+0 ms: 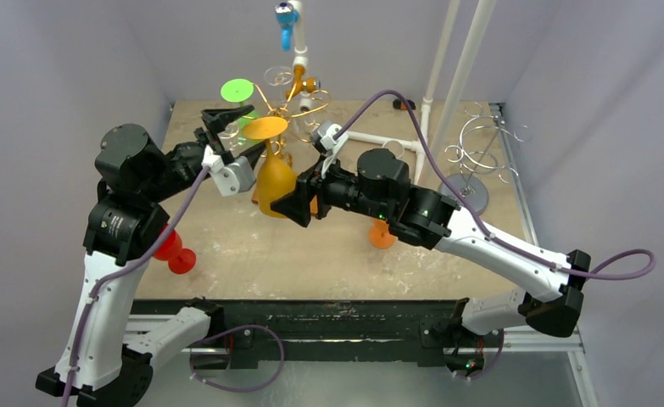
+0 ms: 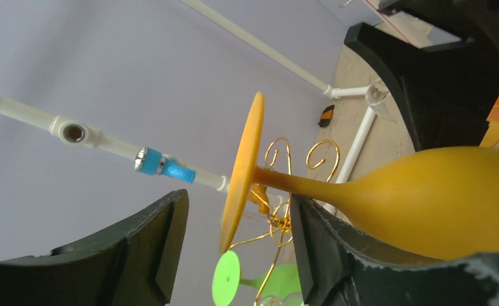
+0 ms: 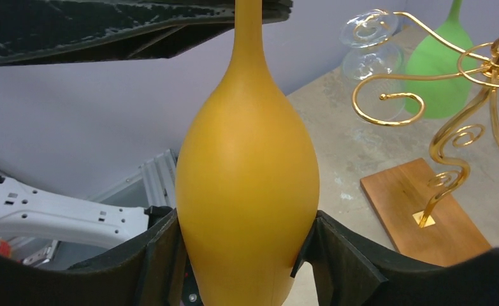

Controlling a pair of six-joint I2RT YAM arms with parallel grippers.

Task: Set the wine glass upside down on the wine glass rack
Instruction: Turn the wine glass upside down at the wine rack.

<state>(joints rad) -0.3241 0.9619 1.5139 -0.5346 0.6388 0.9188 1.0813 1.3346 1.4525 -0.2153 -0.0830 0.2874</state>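
The beige counter (image 1: pixel 328 254) carries everything. The left arm (image 1: pixel 112 229) reaches in from the near left, and the right arm (image 1: pixel 481 242) stretches across from the near right. White pipes (image 1: pixel 460 76) stand at the far side. A silver wire rack (image 1: pixel 477 157) stands far right, well apart from the rest.

The gold wine glass rack (image 1: pixel 298 106) rises at the far middle from a wooden base (image 3: pixel 425 210). The amber wine glass (image 1: pixel 275 182) is just near and left of it, inverted, its round foot on top and its bowl below. Whether the stem sits in a rack arm I cannot tell.

The right pincer (image 3: pixel 245 220) is clamped on the bowl, a finger pressed to each side. The left pincer (image 2: pixel 237 204) stands apart by the glass's foot, with neither finger visibly touching the glass.

A green glass (image 3: pixel 441 70) and a clear glass (image 3: pixel 368 44) hang inverted at the rack's far side. A red glass (image 1: pixel 174 250) lies on the counter near left, beside the left arm. An orange glass (image 1: pixel 382 235) shows under the right arm.
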